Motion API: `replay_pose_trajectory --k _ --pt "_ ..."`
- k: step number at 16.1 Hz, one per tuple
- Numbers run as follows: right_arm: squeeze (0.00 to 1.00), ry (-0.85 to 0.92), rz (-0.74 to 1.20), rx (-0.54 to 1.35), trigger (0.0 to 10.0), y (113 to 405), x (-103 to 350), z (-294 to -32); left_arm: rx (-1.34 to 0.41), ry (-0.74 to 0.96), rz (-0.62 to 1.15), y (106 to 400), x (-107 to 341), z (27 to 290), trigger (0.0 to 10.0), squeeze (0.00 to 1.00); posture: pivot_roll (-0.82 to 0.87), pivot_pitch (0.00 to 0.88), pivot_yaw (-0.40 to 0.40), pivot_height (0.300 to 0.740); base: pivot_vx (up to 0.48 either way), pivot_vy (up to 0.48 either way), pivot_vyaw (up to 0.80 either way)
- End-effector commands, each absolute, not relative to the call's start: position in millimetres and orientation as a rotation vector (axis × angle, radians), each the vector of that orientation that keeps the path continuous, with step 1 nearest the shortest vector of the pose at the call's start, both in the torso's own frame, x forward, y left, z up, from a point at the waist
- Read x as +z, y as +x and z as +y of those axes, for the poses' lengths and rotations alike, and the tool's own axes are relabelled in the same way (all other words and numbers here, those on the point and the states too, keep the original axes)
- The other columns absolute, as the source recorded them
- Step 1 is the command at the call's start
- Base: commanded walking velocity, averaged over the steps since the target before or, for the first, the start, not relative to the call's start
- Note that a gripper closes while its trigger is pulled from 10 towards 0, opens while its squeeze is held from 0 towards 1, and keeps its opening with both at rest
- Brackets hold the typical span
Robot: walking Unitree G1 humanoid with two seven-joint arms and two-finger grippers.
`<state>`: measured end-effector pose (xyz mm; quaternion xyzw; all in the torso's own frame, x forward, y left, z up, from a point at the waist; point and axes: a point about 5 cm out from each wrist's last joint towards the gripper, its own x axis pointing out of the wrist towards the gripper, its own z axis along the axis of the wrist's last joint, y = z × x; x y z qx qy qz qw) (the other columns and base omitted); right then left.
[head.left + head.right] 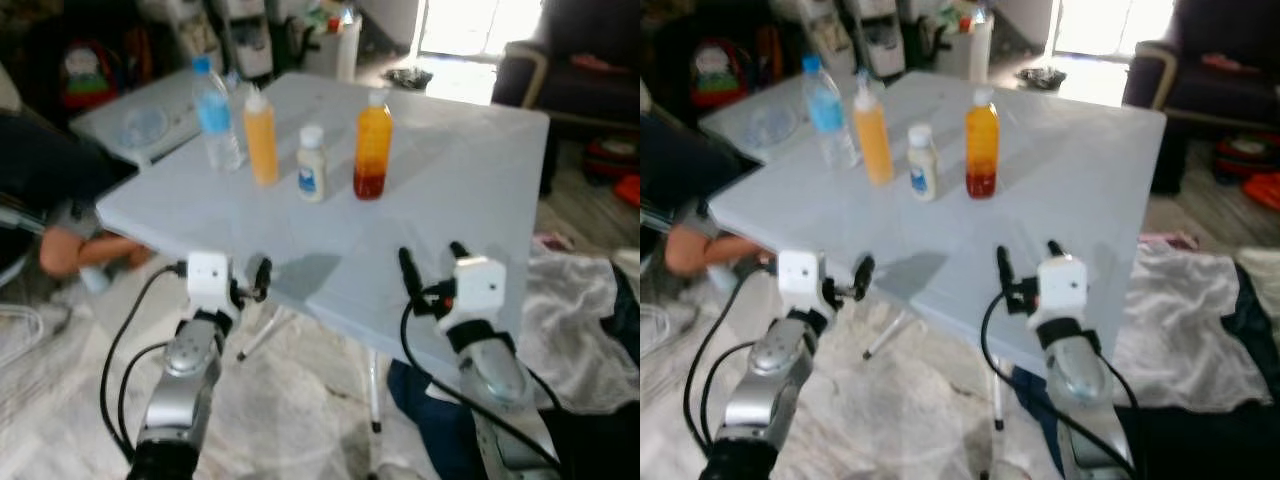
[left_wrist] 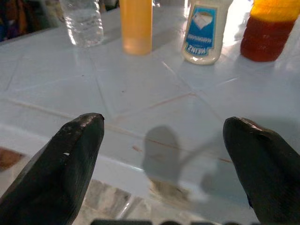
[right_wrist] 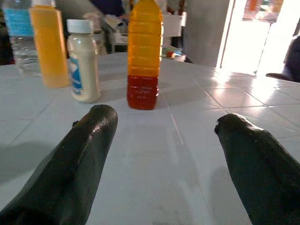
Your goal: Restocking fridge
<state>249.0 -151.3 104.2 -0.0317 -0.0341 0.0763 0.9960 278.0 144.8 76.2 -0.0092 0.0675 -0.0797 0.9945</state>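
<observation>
Evidently pre-grasp: both pincers, left pincer [image 1: 248, 280] and right pincer [image 1: 432, 262], gape empty at the counter [image 1: 470, 170] edge; next, reach for the orange bottle [image 1: 372, 145].

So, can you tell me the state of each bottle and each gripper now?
Water bottle: upright, capped.
Yellow squeeze bottle: upright, capped.
Heinz mayonnaise bottle: upright, capped.
Orange-and-red juice bottle: upright, capped.
Left gripper: open, empty, at the table edge.
Right gripper: open, empty, over the table.
</observation>
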Motion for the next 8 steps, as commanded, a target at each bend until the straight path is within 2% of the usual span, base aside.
replay_pose_trajectory --k 1,8 --pt "0.0 -0.056 -0.1 0.158 10.0 250 110 -148 -0.156 -0.018 0.134 279 78 150 10.0 0.0 -0.03 0.0 0.039 0.74 0.36 0.315 -0.8" --pt "0.0 -0.087 -0.137 0.154 10.0 258 119 -152 -0.153 0.039 0.074 284 91 153 10.0 0.0 -0.01 0.007 0.029 0.74 0.36 0.318 -0.8"
